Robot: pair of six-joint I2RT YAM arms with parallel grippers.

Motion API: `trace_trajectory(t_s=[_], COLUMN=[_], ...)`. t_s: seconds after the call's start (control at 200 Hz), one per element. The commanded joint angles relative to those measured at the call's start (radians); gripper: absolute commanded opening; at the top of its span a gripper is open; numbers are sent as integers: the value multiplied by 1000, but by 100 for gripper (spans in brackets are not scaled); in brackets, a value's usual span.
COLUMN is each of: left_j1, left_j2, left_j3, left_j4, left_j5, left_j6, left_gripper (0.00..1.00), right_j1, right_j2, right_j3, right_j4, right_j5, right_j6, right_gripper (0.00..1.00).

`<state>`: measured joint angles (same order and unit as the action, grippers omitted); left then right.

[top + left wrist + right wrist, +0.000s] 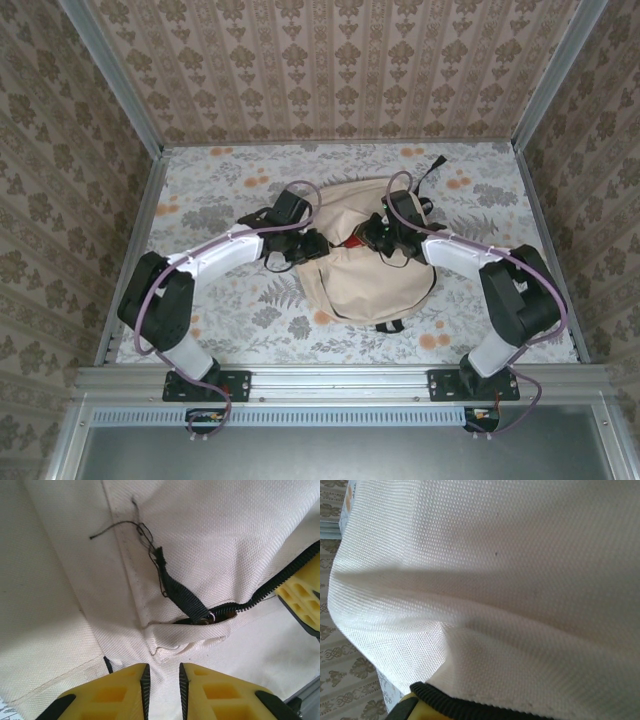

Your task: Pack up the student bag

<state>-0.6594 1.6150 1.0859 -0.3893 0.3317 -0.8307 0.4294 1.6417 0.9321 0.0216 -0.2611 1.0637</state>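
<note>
Both arms were reaching over the student bag (pixel 372 288), which lay flat on the floral table (pixel 215 185) directly under the two grippers, its beige cloth spreading well beyond them on every side but the left. The step in hand looked like work on the zip opening, either to widen it for loading or to close it. Just ahead of the left gripper (pixel 163 674), the black zipper (pixel 272 591) ended at a slider with a black webbing pull (pixel 175 587). Further along, to that gripper's right, a yellow finger (pixel 300 594), probably the other arm's, sat against the teeth. The left jaws were drawn nearly together with a thin slit between them. Whether cloth was caught in that slit could not be told. The right gripper (pixel 374 240) was buried under a fold of fabric, with one black-edged fingertip (pixel 422 700) showing, and was shut, though whether it held anything could not be told either. The next move probably called for one secure pinch on the pull or the seam while the other arm held the cloth taut. A small red patch (pixel 350 241) between the grippers was too small to identify, and the bag's interior was hidden.
</note>
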Motion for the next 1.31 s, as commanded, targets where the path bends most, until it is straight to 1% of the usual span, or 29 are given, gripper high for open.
trace_trajectory(t_s=[0.0, 0.125, 0.305, 0.38, 0.47, 0.62, 0.75, 0.865, 1.115, 1.3], left_j1=[21, 42, 65, 70, 73, 75, 76, 76, 76, 76], left_j2=[-45, -68, -89, -92, -94, -98, -104, -102, -95, -80], left_j3=[-33, -62, -88, -91, -91, -93, -103, -111, -121, -136], left_j4=[3, 11, 18, 19, 20, 18, 23, 34, 57, 84], left_j5=[-24, -29, -30, -29, -27, -23, -23, -17, -3, 17], left_j6=[-31, -42, -48, -50, -51, -51, -57, -62, -74, -86], left_gripper=[23, 22, 22, 22, 22, 22, 22, 22, 21, 20], right_j1=[3, 6, 12, 12, 12, 14, 14, 14, 14, 15], right_j2=[8, -62, -168, -187, -174, -118, -80, -50, 3, 24], right_j3=[21, -10, -80, -99, -98, -70, -41, -19, 19, 16], right_j4=[15, -28, -112, -130, -137, -109, -87, -67, -16, 44], right_j5=[38, 47, 84, 105, 115, 85, 77, 76, 53, 15], right_j6=[-49, -87, -102, -98, -96, -87, -87, -88, -82, -76], right_gripper=[12, 15, 23, 25, 25, 21, 15, 12, 9, 9])
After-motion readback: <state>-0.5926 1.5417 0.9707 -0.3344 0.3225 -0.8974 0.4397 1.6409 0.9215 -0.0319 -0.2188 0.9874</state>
